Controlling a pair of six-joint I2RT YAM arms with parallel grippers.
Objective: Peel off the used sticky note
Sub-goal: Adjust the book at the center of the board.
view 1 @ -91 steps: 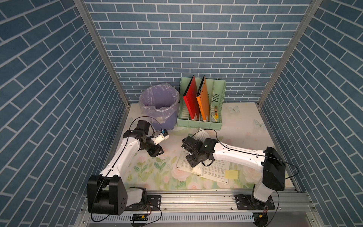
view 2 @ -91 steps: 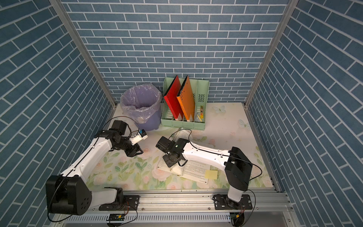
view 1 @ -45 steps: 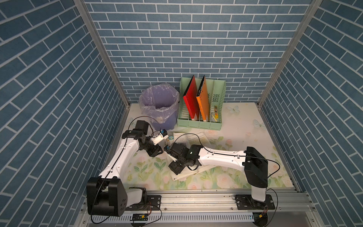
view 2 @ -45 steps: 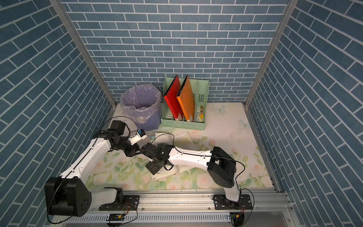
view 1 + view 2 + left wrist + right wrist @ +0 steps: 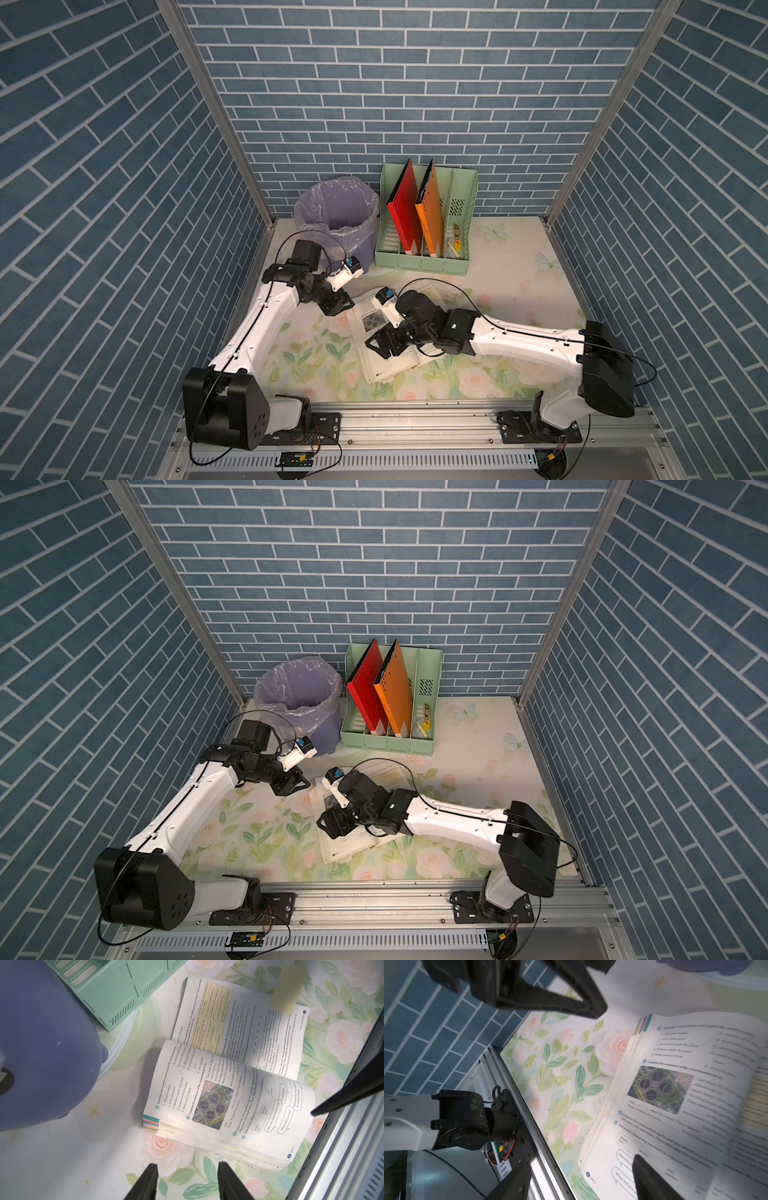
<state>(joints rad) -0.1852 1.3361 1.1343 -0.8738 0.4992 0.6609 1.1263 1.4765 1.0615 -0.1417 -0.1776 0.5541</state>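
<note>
We see an open book (image 5: 228, 1095) lying toward the front edge of the table (image 5: 519, 257). The pale yellow sticky note (image 5: 288, 989) clings to one page's outer edge and overhangs the table. The right gripper (image 5: 581, 1160) hovers over the other page, jaws wide and empty. The left gripper (image 5: 187, 1164) hangs beside the book, half open and empty.

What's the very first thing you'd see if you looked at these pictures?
Probably the open book on the flowery table, with the right gripper open just over it. A pale yellow sticky note pokes past the edge of one page. Then the red folder and orange folder in the green rack at the back, beside the purple bin.
</note>
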